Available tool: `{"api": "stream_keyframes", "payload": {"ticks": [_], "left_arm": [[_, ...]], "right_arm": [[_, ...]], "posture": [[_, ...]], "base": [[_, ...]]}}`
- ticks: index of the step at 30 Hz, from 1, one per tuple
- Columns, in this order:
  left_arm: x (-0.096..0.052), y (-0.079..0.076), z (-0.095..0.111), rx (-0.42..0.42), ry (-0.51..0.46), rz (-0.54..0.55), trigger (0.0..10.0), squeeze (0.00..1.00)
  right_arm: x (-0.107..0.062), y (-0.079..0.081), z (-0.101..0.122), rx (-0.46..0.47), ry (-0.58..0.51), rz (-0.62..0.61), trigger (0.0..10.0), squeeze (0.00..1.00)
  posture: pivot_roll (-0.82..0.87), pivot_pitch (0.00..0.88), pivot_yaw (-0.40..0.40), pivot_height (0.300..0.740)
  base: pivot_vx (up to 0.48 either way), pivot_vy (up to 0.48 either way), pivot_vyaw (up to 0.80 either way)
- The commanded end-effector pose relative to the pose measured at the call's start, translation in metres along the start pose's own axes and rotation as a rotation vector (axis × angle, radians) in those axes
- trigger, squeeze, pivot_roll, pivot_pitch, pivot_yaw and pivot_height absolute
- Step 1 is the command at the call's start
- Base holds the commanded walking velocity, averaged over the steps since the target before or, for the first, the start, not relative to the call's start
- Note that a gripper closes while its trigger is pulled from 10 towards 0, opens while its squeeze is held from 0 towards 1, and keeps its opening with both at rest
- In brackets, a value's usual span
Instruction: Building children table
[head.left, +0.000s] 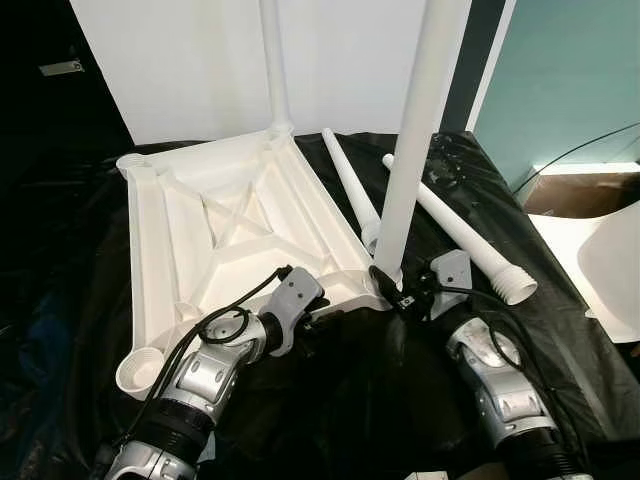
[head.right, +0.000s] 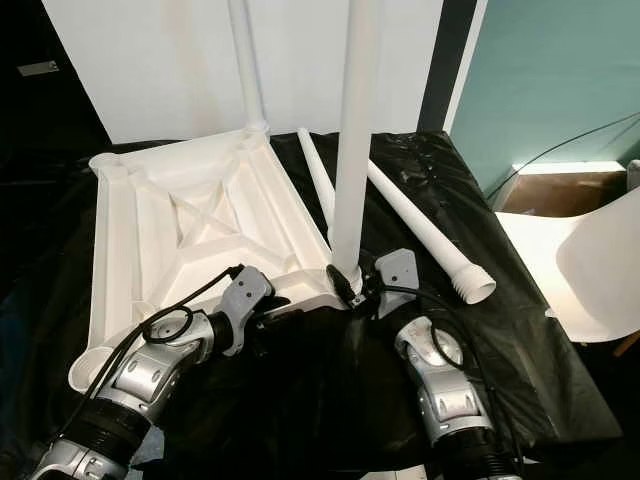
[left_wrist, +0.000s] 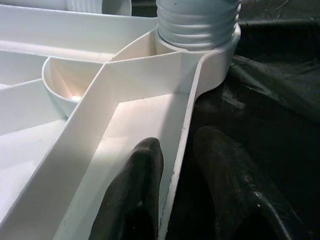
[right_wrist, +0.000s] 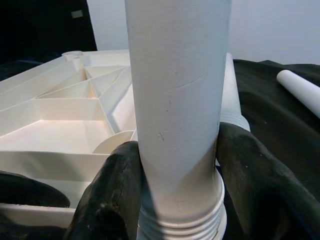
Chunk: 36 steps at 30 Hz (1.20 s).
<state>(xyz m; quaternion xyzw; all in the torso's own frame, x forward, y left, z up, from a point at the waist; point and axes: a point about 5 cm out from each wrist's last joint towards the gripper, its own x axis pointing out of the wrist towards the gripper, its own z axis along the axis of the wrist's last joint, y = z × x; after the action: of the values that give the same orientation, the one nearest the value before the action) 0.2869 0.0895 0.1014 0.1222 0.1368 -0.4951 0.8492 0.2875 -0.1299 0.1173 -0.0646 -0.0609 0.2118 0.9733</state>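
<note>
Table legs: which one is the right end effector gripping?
The upright leg at the tabletop's near right corner, clamped by the right end effector; another stands at the far corner, two lie loose.

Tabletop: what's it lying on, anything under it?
The upside-down tabletop lies on a black sheet that spreads out around it. Anything directly beneath is hidden by the tabletop itself. The left gripper's open fingers straddle its rim; the right gripper holds the upright leg.

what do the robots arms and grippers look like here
Both arms are silver metal with ribbed segments and rounded joint housings, turning to black ribbed sleeves nearer the body. Looping black cables run along each forearm. The left gripper and right gripper each have two long, matte black, rounded fingers, mounted on a grey wrist block. No markings are legible.
</note>
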Motion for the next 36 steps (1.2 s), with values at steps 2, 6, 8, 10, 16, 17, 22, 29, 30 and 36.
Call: {"api": "stream_keyframes", "payload": {"ticks": [2,6,8,10,16,17,22,29,30,36], "left_arm": [[-0.004,-0.007,-0.020,-0.033,0.084,-0.044,10.0,0.00],[-0.004,-0.008,-0.021,-0.032,0.086,-0.047,10.0,0.00],[-0.004,-0.008,-0.021,-0.032,0.086,-0.048,10.0,0.00],[-0.004,-0.008,-0.021,-0.032,0.086,-0.049,10.0,0.00],[-0.003,-0.012,-0.024,-0.039,0.095,-0.057,10.0,0.00],[-0.003,-0.012,-0.024,-0.039,0.095,-0.057,10.0,0.00],[-0.001,-0.012,-0.022,-0.036,0.089,-0.058,10.0,0.00],[-0.002,-0.010,-0.022,-0.034,0.089,-0.055,10.0,0.00],[-0.002,-0.010,-0.022,-0.034,0.089,-0.055,10.0,0.00],[-0.002,-0.009,-0.021,-0.033,0.087,-0.055,10.0,0.00]], "right_arm": [[-0.011,-0.031,-0.008,-0.036,0.066,-0.218,0.0,0.00],[-0.010,-0.032,-0.008,-0.086,0.082,-0.242,10.0,0.00],[-0.009,-0.032,-0.007,-0.084,0.076,-0.218,10.0,0.97],[-0.008,-0.033,-0.007,-0.081,0.072,-0.190,10.0,1.00],[0.002,-0.029,-0.004,-0.018,0.069,0.039,10.0,0.00],[0.002,-0.029,-0.004,-0.018,0.069,0.039,10.0,0.00],[0.007,-0.029,0.006,-0.067,0.062,0.236,10.0,0.00],[0.008,-0.042,0.009,-0.102,0.152,0.450,10.0,0.00],[0.008,-0.043,0.009,-0.107,0.158,0.461,4.4,0.00],[0.008,-0.048,0.009,-0.110,0.170,0.478,0.0,0.00]], "posture": [[0.01,0.000,0.014,0.740],[0.01,0.000,0.012,0.740],[0.01,0.000,0.011,0.740],[0.01,0.000,0.011,0.740],[0.00,0.000,0.010,0.740],[0.00,0.000,0.010,0.740],[0.00,0.000,0.013,0.740],[0.00,0.000,0.018,0.740],[0.00,0.000,0.019,0.740],[-0.01,0.000,0.020,0.740]], "base": [[0.000,0.000,0.00],[0.000,0.000,0.00],[0.000,0.000,0.00],[0.000,0.000,0.00],[0.000,0.000,0.00],[0.000,0.000,0.00],[0.000,0.000,0.00],[0.000,0.000,0.00],[0.000,0.000,0.00],[0.000,0.000,0.00]]}}
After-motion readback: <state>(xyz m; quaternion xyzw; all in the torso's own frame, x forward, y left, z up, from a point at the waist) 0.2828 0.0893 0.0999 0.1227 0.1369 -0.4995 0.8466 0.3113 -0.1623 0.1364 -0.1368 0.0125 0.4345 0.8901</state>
